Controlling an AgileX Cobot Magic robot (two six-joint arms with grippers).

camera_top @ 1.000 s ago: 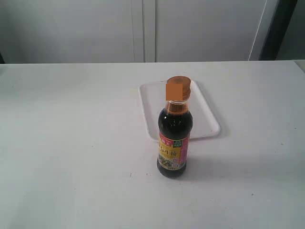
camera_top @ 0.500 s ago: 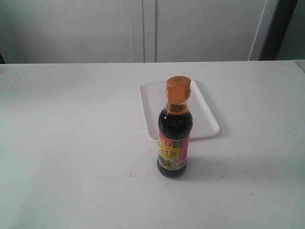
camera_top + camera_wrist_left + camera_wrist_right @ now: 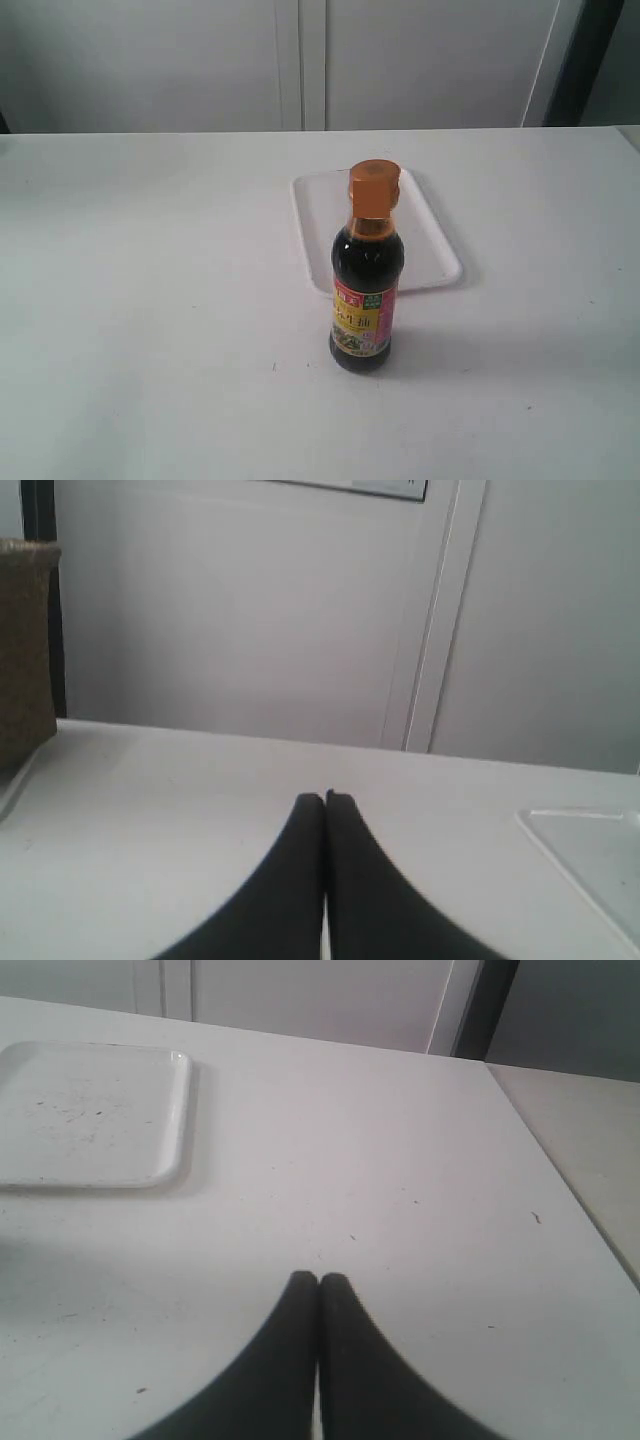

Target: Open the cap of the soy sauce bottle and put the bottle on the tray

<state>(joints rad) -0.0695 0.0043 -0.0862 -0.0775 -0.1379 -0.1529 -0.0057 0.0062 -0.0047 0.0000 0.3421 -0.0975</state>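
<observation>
The soy sauce bottle (image 3: 367, 290) stands upright near the middle of the white table (image 3: 150, 300), a touch toward the near edge — clear glass, dark brown-black liquid up to the rounded shoulders, a yellow, red and pink label wrapped round its lower half. The cap (image 3: 374, 187) sits closed on the narrow neck, orange-brown, with a flat front face. Just behind the bottle, toward the far edge, lies the tray (image 3: 440, 255), flat and white with rounded corners and a low rim; the bottle's neck and cap cover part of it in the exterior view, and the bottle's base rests on the table, not on the tray.

The label's characters are too small to read. Neither arm shows in the exterior view. In the left wrist view only a corner of the tray (image 3: 590, 850) is seen, cut off at the picture's edge, and a brownish object (image 3: 25, 650) at the far side is too cropped to identify.

The left gripper (image 3: 325, 798) is held level well above the table, dark fingers pressed together, holding nothing. The right gripper (image 3: 318, 1280) matches it — fingers closed tip to tip over bare tabletop, the tray (image 3: 180, 1110) well ahead of it.
</observation>
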